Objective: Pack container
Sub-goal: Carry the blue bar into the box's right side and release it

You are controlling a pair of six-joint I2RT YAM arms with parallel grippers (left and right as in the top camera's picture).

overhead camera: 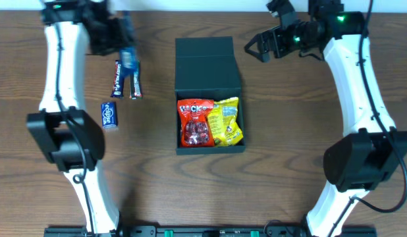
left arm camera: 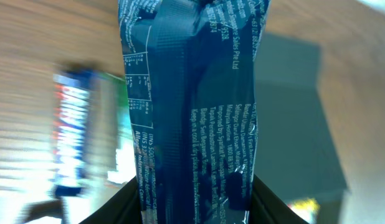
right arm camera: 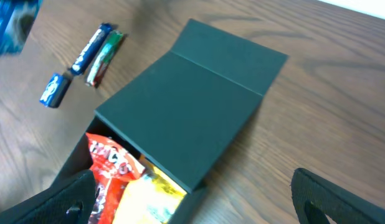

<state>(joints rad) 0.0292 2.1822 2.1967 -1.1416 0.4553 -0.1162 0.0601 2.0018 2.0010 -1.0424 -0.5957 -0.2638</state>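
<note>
Your left hand (left arm camera: 192, 208) pinching dark blue foil-wrapped snack bar (left arm camera: 192, 106); your right hand (overhead camera: 255, 50) spread wide near dark green matte box (overhead camera: 208, 69).

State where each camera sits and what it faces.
Overhead: above the table, facing down on box, bars, both arms.
Left wrist: on left arm, facing along left pincer gripping a blue packet; fingers at bottom.
Right wrist: on right arm, facing down onto box; open right pincer at bottom corners.
Shared: box and bars, in overhead and right wrist.
</note>
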